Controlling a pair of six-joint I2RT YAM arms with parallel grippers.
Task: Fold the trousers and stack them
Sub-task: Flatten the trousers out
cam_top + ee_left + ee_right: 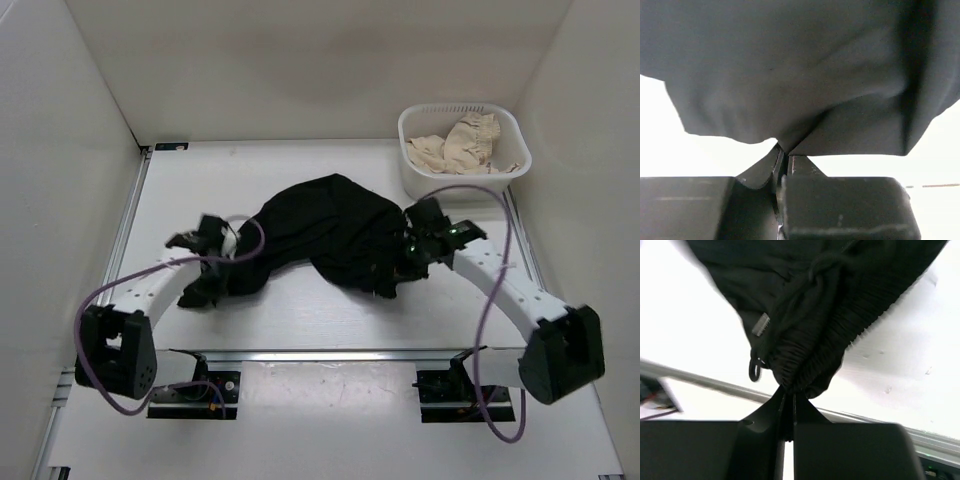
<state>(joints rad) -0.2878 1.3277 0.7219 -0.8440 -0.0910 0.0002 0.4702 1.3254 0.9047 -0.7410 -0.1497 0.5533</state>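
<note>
Trousers [320, 235]: one dark crumpled heap around the middle of the table [330, 320], slightly toward the right edge, with a narrower tail trailing toward the near-left. They are not folded or laid flat.

Left gripper [215, 262]: you have it at the left end of the heap, on that trailing tail. In the left wrist view the left gripper [782, 152] has its jaws pressed together on a pinch of smooth black cloth, and the trousers [790, 65] hang in a broad sheet filling the upper frame, with bright table on both sides below it.

Right gripper [398, 268]: at the near-right side of the heap. In the right wrist view the right gripper [789, 392] is clamped on the trousers [810, 300] at the gathered, ribbed waistband [805, 355]. A drawstring loop [754, 371] dangles just left of the pinch, with a small grey tag [760, 324] above it. The metal rail [700, 380] along the near edge runs behind.

From the top camera, black fingers merge with black fabric, so the lift is hard to judge there; the cloth probably hangs a little off the surface at both pinches.

White basket [415, 170]: far-right corner, apart from the trousers, holding a crumpled beige cloth [465, 145].
</note>
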